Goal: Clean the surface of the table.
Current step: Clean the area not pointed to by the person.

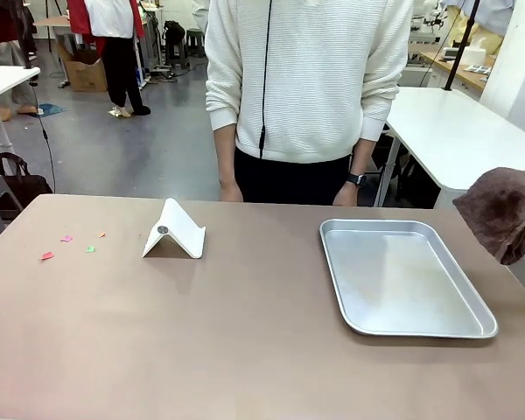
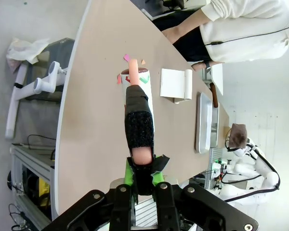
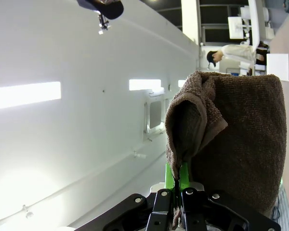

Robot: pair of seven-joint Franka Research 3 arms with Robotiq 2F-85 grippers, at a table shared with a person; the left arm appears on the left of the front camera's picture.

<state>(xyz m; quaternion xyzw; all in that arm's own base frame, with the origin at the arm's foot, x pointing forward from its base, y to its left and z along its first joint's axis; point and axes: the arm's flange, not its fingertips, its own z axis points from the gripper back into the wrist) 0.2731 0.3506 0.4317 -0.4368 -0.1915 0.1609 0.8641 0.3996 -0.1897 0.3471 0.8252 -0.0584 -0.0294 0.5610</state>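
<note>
Table (image 1: 245, 350) lies beneath the left gripper (image 2: 143, 174), which is clenched on a pink-handled tool (image 2: 138, 125). Coloured paper scraps (image 1: 67, 238) lie just beyond its tip, presumably to be swept. Right gripper (image 3: 177, 177) pinches a brown towel (image 3: 241, 144), held aloft, likely for wiping.

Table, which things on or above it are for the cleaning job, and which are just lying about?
For the job: table, scraps, cloth, tool.
Lying about: stand, tray, though it might take the scraps.
</note>
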